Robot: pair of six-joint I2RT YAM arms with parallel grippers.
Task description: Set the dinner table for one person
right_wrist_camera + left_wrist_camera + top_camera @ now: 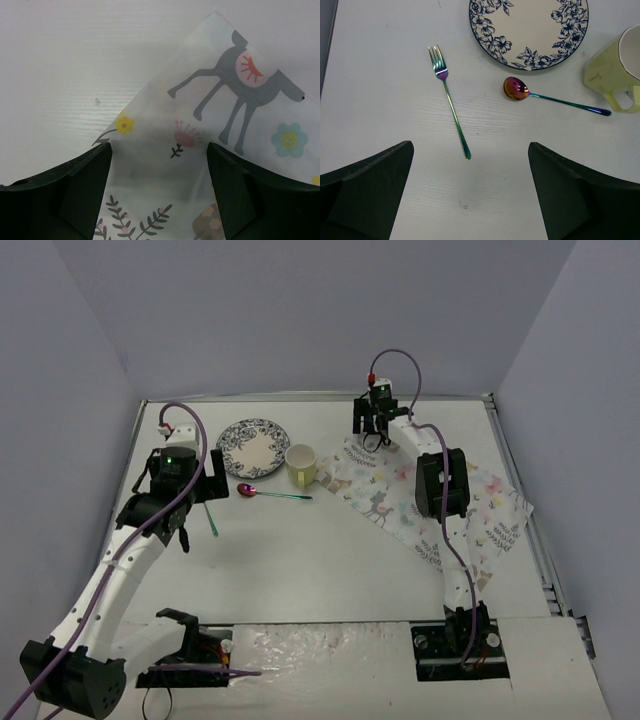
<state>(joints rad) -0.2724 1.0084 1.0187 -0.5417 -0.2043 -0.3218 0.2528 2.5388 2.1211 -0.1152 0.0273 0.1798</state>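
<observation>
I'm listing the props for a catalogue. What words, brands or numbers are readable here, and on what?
mug: a small cursive word on its side, too small and blurred to read.
plate, spoon, fork, cloth: patterns or plain finish only, with no text visible.

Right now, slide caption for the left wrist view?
Open left gripper hovers over the dinner table near an iridescent fork; spoon, floral plate and yellow mug beyond.
</observation>
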